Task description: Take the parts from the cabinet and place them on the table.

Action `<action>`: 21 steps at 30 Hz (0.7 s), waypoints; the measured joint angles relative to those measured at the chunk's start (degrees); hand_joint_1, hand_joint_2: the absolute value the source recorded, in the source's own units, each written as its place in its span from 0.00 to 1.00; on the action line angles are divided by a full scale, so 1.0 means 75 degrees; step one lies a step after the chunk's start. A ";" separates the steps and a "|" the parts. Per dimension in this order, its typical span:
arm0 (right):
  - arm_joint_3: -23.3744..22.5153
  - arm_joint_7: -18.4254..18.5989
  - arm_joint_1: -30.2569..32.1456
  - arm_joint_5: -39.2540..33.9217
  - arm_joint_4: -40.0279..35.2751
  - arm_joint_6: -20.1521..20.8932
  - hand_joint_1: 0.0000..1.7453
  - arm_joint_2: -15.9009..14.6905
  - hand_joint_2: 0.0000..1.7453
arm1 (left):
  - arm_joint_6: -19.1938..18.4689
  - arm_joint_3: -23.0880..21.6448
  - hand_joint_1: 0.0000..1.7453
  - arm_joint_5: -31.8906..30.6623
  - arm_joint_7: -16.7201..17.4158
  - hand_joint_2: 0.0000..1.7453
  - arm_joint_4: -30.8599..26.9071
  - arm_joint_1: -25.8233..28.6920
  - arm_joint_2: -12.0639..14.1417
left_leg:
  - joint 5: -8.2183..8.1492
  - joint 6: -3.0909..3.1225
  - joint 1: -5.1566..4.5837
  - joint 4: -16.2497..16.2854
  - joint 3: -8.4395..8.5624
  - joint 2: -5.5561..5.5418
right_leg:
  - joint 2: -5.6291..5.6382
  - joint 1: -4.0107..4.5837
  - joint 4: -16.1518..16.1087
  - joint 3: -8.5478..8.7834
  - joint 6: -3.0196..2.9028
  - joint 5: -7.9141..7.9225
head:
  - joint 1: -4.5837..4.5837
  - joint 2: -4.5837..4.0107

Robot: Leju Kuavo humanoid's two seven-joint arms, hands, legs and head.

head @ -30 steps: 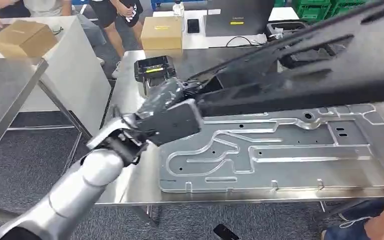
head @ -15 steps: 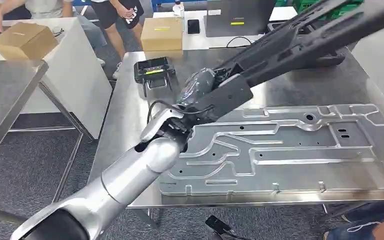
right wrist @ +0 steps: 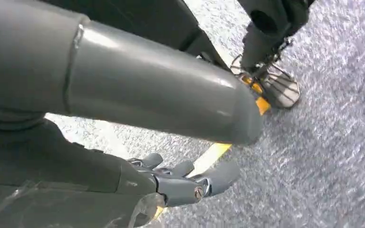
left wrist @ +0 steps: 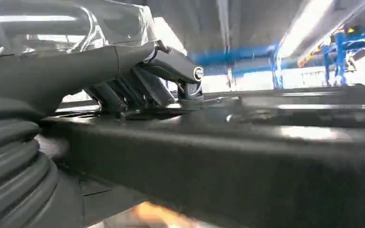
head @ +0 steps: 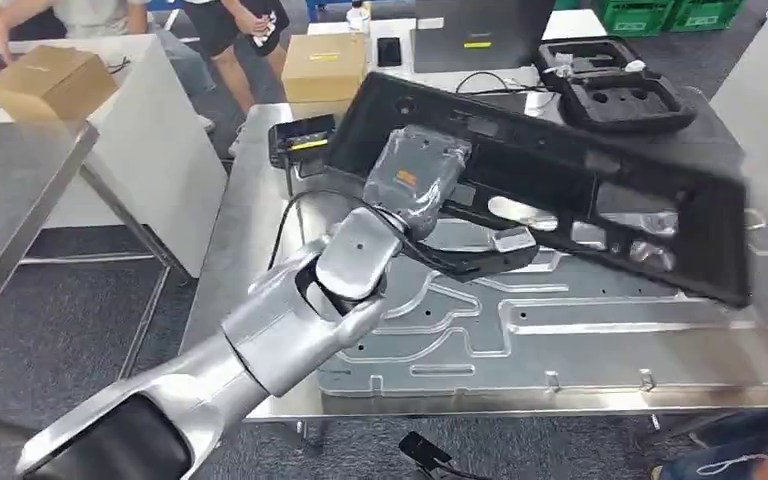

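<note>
No legible writing. Left hand clamped on black panel at 1 o'clock; right hand fingers loosely apart, holding nothing.

Steel table; stamped metal panel, black controller atop

Our head view looks down over steel table; our left wrist view sits close behind left hand, both sharing black panel; our right wrist view faces floor.
</note>
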 joint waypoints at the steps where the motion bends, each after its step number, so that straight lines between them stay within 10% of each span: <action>1: 0.0000 -0.0006 0.0021 0.0000 0.0006 0.0000 0.00 0.0005 0.00 | -0.0050 -0.0015 1.00 -0.0150 -0.0003 1.00 0.0026 0.0033 0.0009 | 0.0005 -0.0011 -0.0009 0.0002 0.0001 -0.0039 | -0.0012 0.0008 -0.0001 0.0009 0.0007 0.0002 | 0.0003 0.0000; 5: 0.0009 -0.0018 -0.0011 0.0017 0.0006 0.0009 0.00 0.0078 0.00 | -0.0471 -0.0081 1.00 -0.0380 -0.0276 1.00 0.0096 0.0091 -0.0049 | 0.0091 -0.0064 0.0116 -0.0237 0.0147 -0.0039 | -0.0041 0.0072 0.0336 -0.0102 0.0125 -0.0286 | 0.0012 0.0000; 8: 0.0009 -0.0009 0.0004 0.0038 0.0009 0.0012 0.00 0.0048 0.00 | -0.1024 -0.0093 1.00 -0.0257 -0.0492 1.00 0.0134 0.0243 -0.0105 | 0.0084 -0.0042 0.0128 -0.0229 0.0153 -0.0044 | -0.0049 0.0038 0.2363 -0.1109 0.0195 -0.1146 | 0.0032 0.0000; 11: 0.0009 -0.0009 0.0002 0.0076 0.0009 0.0023 0.00 0.0025 0.00 | -0.1376 -0.0105 1.00 0.0005 -0.0574 1.00 0.0175 0.0354 -0.0123 | 0.0033 -0.0110 0.0194 -0.0156 0.0153 -0.0062 | -0.0058 -0.0036 0.1787 -0.0922 0.0317 -0.0568 | 0.0032 0.0000; 12: 0.0009 -0.0006 0.0002 0.0082 0.0009 0.0035 0.00 0.0022 0.00 | -0.1463 -0.0105 0.00 0.0124 -0.0594 1.00 0.0175 0.0355 -0.0131 | -0.0019 -0.0164 0.0234 -0.0086 0.0148 -0.0070 | -0.0067 -0.0071 0.1145 -0.0604 0.0372 -0.0256 | 0.0032 0.0000; 14: 0.0012 -0.0006 0.0043 0.0096 0.0009 0.0041 0.00 0.0031 0.00 | -0.1606 -0.0105 0.00 0.0367 -0.0644 1.00 0.0175 0.0358 -0.0169 | -0.0184 -0.0316 0.0263 0.0152 0.0088 -0.0069 | -0.0050 -0.0132 0.0206 -0.0117 0.0562 -0.0062 | 0.0035 0.0000; 16: 0.0015 -0.0012 0.0022 0.0128 0.0015 0.0061 0.00 0.0060 0.00 | -0.1731 -0.0099 0.00 0.0728 -0.0673 1.00 0.0175 0.0375 -0.0230 | -0.0285 -0.0365 0.0160 0.0403 -0.0061 -0.0106 | 0.0033 -0.0186 0.0387 -0.0224 0.0297 -0.0101 | 0.0070 0.0000; 17: 0.0015 0.0003 0.0019 0.0152 0.0018 0.0070 0.00 0.0083 0.00 | -0.1775 -0.0093 0.00 0.1118 -0.0676 0.00 0.0175 0.0412 -0.0236 | -0.0304 -0.0374 0.0159 0.0356 -0.0053 -0.0108 | 0.0032 -0.0171 0.0419 -0.0243 0.0263 -0.0123 | 0.0041 0.0000; 21: 0.0017 -0.0006 0.0009 0.0160 0.0018 0.0093 0.00 0.0127 0.00 | -0.1871 0.0006 0.00 0.2045 -0.0708 0.00 0.0175 0.0448 -0.0248 | -0.0762 -0.0544 0.0247 0.1068 -0.0327 -0.0060 | 0.0025 -0.0171 0.0464 -0.0241 0.0153 -0.0150 | 0.0012 0.0000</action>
